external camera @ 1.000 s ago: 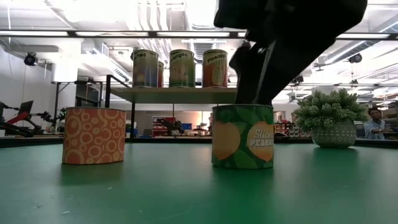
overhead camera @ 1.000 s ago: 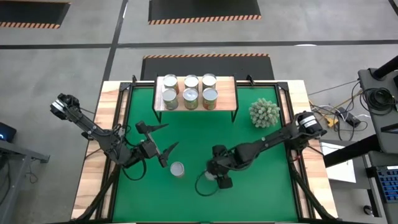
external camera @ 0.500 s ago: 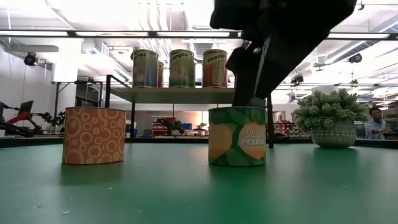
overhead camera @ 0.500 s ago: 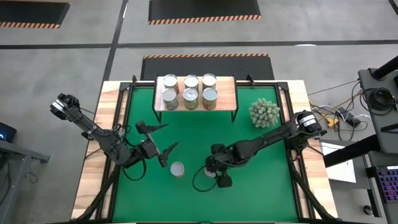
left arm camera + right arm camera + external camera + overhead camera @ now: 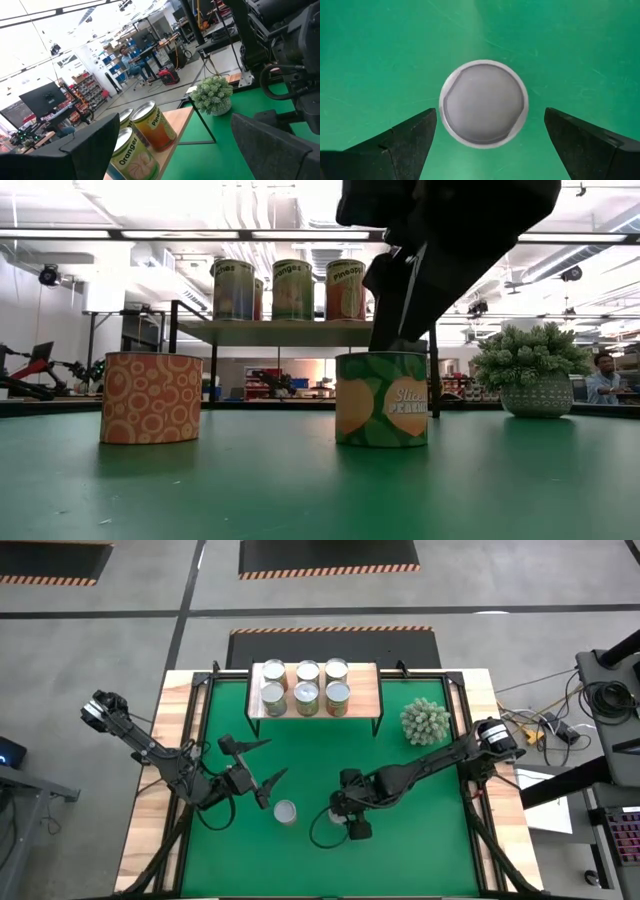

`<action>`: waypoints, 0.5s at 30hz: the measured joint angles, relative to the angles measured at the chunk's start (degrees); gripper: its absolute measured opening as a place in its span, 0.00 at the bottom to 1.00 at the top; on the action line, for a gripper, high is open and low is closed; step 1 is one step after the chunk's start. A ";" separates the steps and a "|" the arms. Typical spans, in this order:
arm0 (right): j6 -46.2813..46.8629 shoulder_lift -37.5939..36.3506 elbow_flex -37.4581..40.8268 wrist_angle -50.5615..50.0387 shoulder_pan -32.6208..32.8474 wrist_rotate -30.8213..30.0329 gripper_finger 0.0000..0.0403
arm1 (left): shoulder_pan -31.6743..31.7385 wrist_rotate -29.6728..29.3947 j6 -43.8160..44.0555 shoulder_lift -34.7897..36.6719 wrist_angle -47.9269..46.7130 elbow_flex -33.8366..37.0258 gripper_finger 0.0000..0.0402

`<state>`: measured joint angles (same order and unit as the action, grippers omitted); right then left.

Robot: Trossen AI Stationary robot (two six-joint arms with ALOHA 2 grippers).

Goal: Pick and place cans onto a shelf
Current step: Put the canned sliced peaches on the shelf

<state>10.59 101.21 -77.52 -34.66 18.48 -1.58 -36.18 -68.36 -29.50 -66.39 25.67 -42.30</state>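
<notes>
Six cans stand on the light-wood shelf at the mat's far edge. Two more cans stand upright on the green mat: an orange-patterned one, whose silver top shows from above, and a green-labelled one. My right gripper hangs open above the green-labelled can's silver top, pointing steeply down, one finger on either side and apart from it. My left gripper stands open and level above the mat, left of the orange can, holding nothing.
A spiky pale-green plant in a pot stands on the mat right of the shelf. The shelf's right part is bare wood. Wooden table borders flank the mat. A person sits in the room beyond the table.
My right gripper has shifted slightly toward the table's left, staying open. The green-labelled can below it has slid a little to the left and toward the far edge, staying upright on the mat.
</notes>
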 joint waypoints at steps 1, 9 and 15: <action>-0.10 0.00 0.00 -0.02 0.00 0.02 0.89 | 0.00 0.00 -0.01 0.00 0.01 0.00 0.90; -0.13 0.24 0.37 0.13 0.94 0.04 0.89 | 0.00 0.00 -0.02 0.00 0.00 0.00 0.90; 0.79 0.26 1.63 0.58 1.00 -2.87 0.89 | 0.00 0.00 -0.02 0.00 0.00 0.00 0.90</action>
<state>11.38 101.47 -75.89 -34.07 19.48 -4.45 -36.18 -68.36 -29.52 -66.39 25.67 -42.30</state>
